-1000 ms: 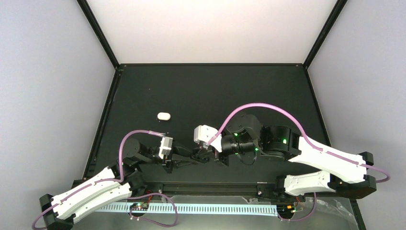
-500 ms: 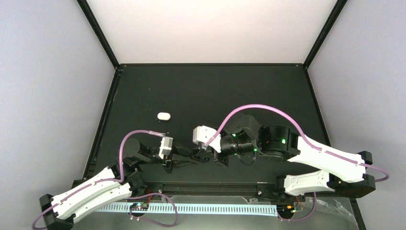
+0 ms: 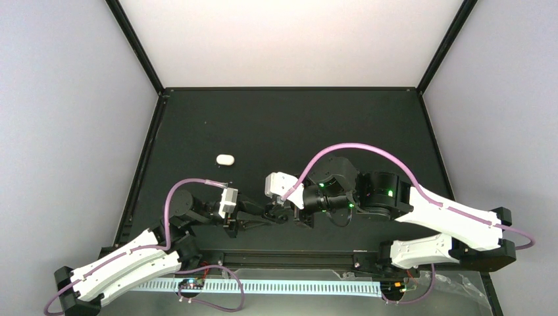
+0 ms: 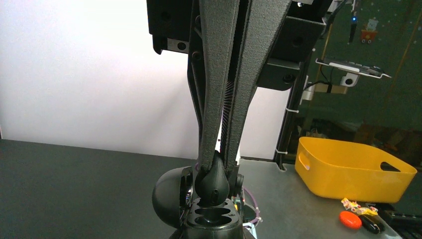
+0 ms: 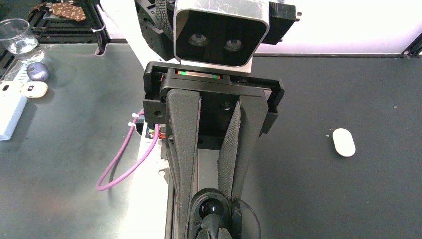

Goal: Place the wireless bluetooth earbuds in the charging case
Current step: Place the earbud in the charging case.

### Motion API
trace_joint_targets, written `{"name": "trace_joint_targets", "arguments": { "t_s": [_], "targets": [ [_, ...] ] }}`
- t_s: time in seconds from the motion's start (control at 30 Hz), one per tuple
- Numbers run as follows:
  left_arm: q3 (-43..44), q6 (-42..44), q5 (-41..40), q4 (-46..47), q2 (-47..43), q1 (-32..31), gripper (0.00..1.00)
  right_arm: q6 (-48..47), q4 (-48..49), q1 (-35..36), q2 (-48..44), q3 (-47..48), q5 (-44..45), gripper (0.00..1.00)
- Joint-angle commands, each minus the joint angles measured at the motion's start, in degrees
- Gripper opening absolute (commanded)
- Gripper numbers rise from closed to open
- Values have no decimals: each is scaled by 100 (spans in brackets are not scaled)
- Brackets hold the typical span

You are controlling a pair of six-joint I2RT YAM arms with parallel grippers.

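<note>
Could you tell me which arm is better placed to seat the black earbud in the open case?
Left. The left tool grips the black earbud just above the sockets of the open case, so probably only a short push remains; the right tool is holding that case.

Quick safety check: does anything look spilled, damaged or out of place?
Nothing stands out. The white oval case lies flat on the mat; the black earbud is pinched right at the open charging case.

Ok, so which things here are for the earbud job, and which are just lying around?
For the job: black earbud, right over the open black case; white case, lying on its own.

Just lying about: yellow bin, orange thing beside it, clear glass off to the side.
</note>
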Motion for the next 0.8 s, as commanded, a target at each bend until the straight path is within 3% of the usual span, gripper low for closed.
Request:
{"name": "trace_joint_targets", "arguments": {
  "t_s": [0.0, 0.77],
  "targets": [
    [187, 112, -51, 15, 38, -27, 1, -40, -37, 53, 30, 170, 134, 1],
    [143, 89, -54, 13, -41, -27, 2, -44, 11, 108, 147, 105, 151, 1]
  ]
}}
